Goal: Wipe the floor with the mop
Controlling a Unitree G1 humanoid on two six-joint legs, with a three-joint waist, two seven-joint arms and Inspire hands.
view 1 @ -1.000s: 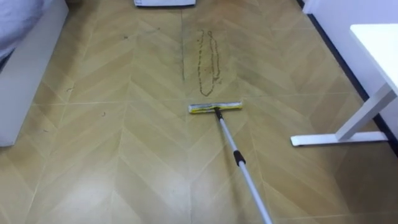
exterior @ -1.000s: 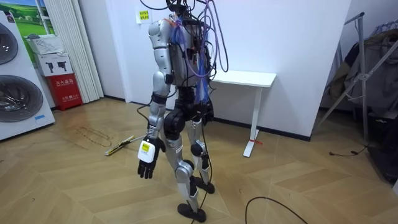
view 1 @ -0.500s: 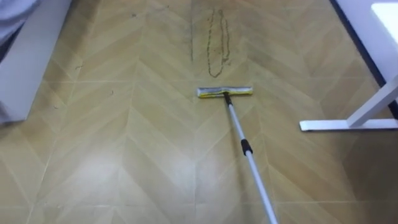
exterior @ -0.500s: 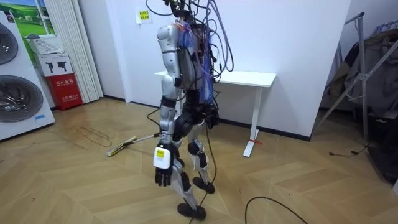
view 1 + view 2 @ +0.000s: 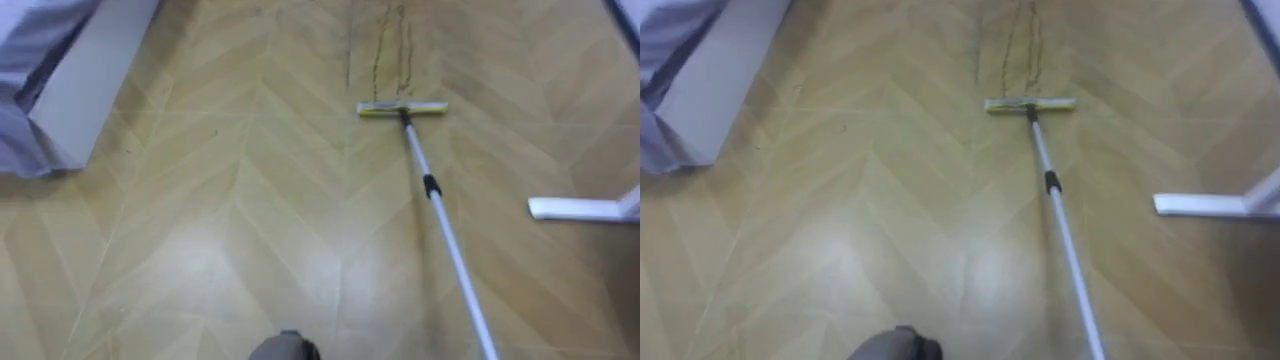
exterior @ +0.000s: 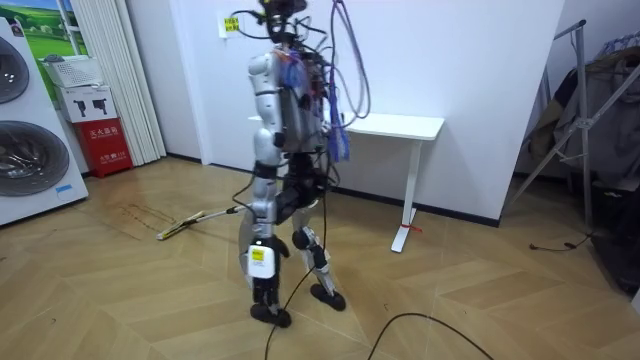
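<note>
Nearest, we note the left hand (image 6: 262, 285) hanging beside the leg, fingers relaxed and empty (seen from the room view). Onward, the mop (image 5: 430, 186) slants its handle from the lower right edge up to its head, flat on the wooden floor (image 5: 250, 220) just before dark scribbled marks (image 5: 385, 45).

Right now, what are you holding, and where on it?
Left hand hangs empty. The mop pole leaves the eye view lower right; the hold cannot be told.
</note>
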